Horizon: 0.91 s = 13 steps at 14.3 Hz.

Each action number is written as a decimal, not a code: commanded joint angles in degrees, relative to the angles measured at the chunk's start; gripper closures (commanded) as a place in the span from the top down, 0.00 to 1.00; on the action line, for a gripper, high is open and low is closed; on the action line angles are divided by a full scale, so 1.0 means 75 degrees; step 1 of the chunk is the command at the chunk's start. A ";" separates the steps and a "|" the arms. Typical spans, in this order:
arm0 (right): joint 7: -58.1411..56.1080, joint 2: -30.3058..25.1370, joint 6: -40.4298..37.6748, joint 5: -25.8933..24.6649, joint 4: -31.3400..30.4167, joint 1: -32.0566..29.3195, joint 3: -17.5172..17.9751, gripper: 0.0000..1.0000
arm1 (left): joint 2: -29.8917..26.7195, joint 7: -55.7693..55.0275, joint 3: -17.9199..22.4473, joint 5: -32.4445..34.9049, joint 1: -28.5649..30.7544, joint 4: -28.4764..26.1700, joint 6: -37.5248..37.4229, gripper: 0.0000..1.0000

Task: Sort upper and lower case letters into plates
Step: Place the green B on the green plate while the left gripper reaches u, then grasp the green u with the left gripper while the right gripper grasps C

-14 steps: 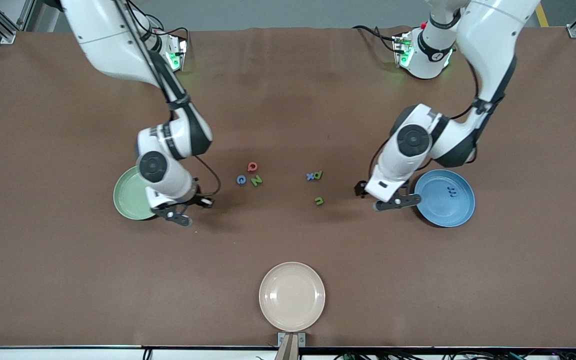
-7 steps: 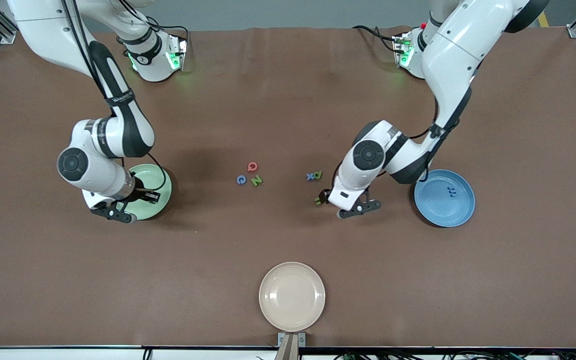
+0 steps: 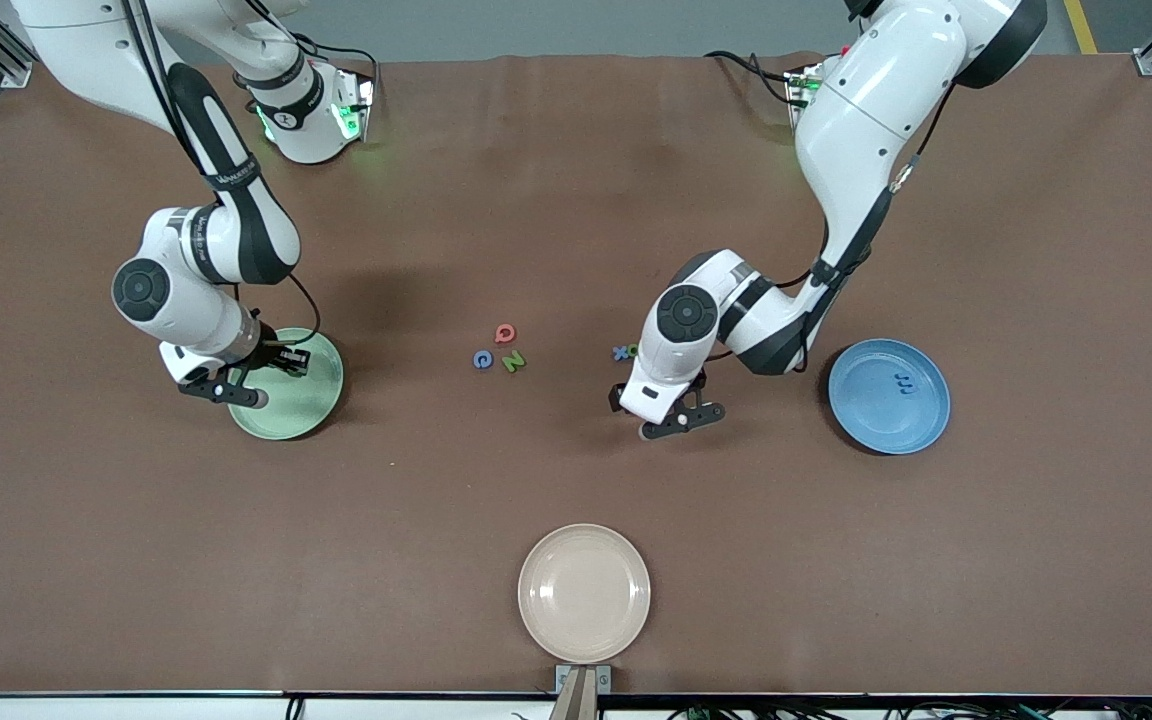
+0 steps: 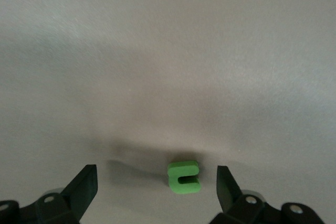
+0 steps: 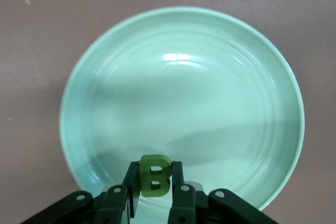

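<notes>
The left arm's wrist hides the small green letter [image 4: 184, 177] in the front view. The marks inside the blue plate [image 3: 889, 396] are too small to read.

The right gripper [image 5: 153, 192] hangs low near the right arm's end of the table, fingers closed on a green letter B. The left gripper [image 4: 155, 187] hangs low mid-table, fingers [image 4: 84, 184] spread wide, pointing down.

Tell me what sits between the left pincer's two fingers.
A small green letter lies on the table between the open fingers of the left pincer, touching neither; the left wrist view shows it.
</notes>
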 commanded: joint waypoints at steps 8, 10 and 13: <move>-0.0586 -0.0202 0.0710 -0.0056 -0.0451 -0.0378 0.0148 1.00 | 0.0306 -0.0069 0.0072 0.0035 -0.0213 0.0343 -0.0144 0.68; -0.0457 -0.0260 -0.0118 -0.0056 -0.0042 -0.0343 0.0160 1.00 | 0.0306 -0.0069 0.0060 0.0035 -0.0213 0.0354 -0.0144 0.57; 0.0243 -0.0296 -0.1082 -0.0056 0.0545 -0.0180 0.0207 1.00 | 0.0306 -0.0069 0.0060 0.0035 -0.0213 0.0366 -0.0144 0.40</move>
